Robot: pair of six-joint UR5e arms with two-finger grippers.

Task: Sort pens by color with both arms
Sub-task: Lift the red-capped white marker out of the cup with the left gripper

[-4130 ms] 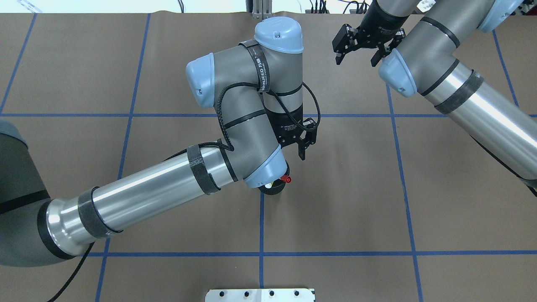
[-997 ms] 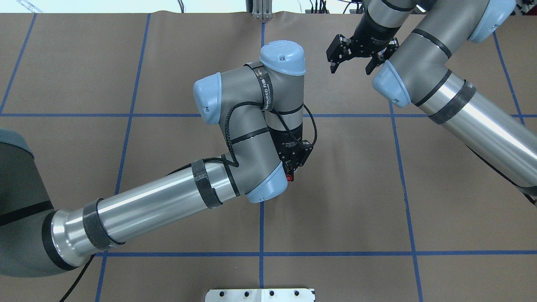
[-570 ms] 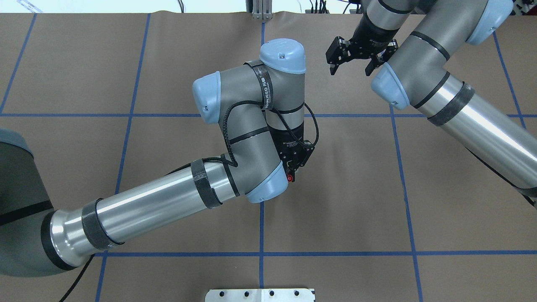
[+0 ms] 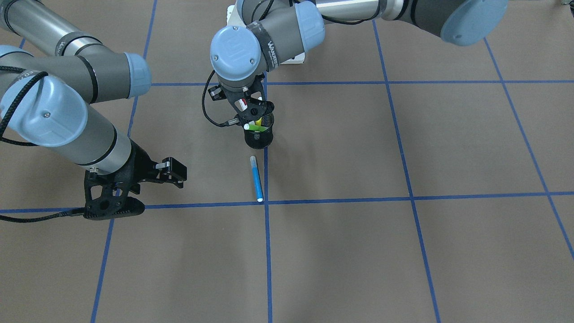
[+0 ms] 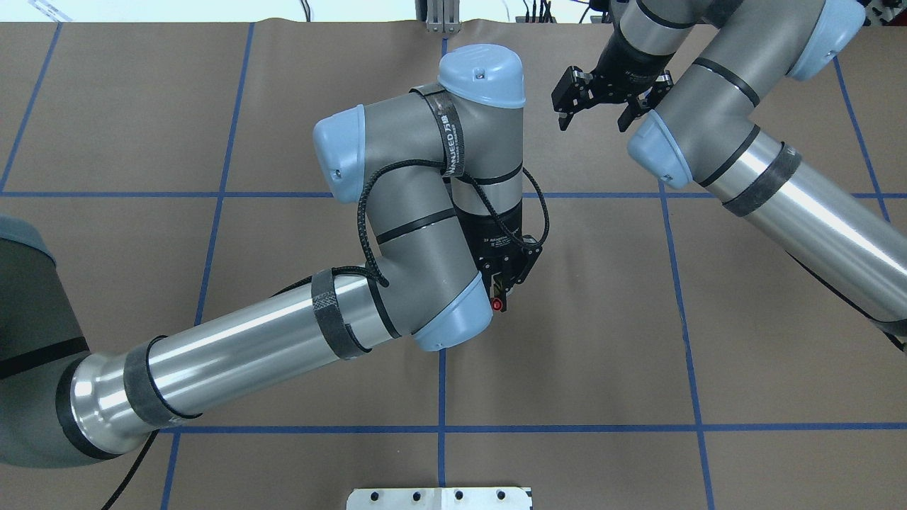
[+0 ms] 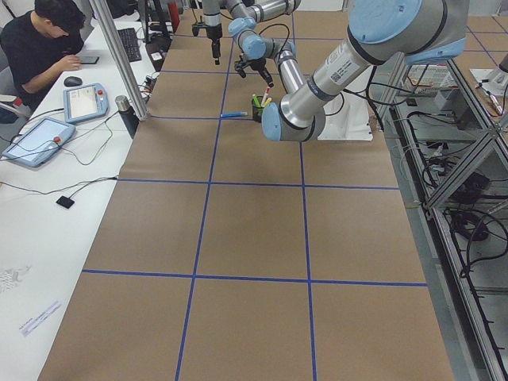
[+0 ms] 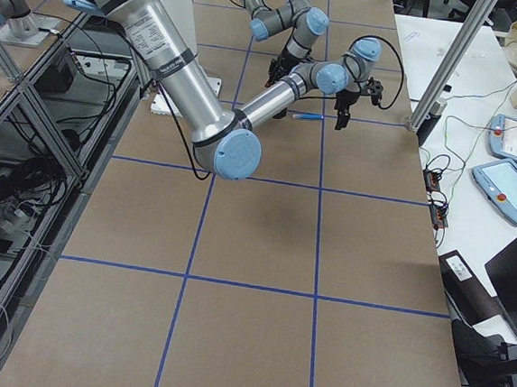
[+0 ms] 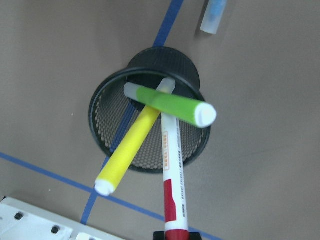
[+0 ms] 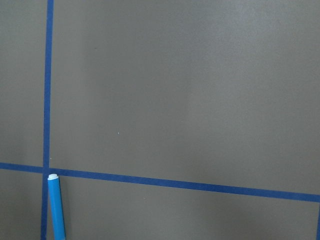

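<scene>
My left gripper (image 5: 502, 287) is shut on the white pen with the red cap (image 8: 172, 185). It holds the pen over the black mesh cup (image 4: 258, 132), with the pen's lower end still inside the rim. The lime green pen (image 8: 170, 105) and the yellow pen (image 8: 127, 152) lean in the cup. The blue pen (image 4: 256, 178) lies flat on the table just beyond the cup, along a blue tape line. It also shows in the right wrist view (image 9: 56, 207). My right gripper (image 5: 594, 124) is open and empty, out to the side of the blue pen.
The table is brown paper with a blue tape grid (image 5: 680, 283). The white pedestal base (image 5: 439, 498) sits at the robot's edge. In the overhead view my left arm's wrist hides the cup. An operator's desk with tablets (image 6: 79, 103) runs along the far side.
My left gripper, open beside the cup four seconds ago, has shut on the red-capped pen and in the last second has risen with it. My right gripper has barely moved.
</scene>
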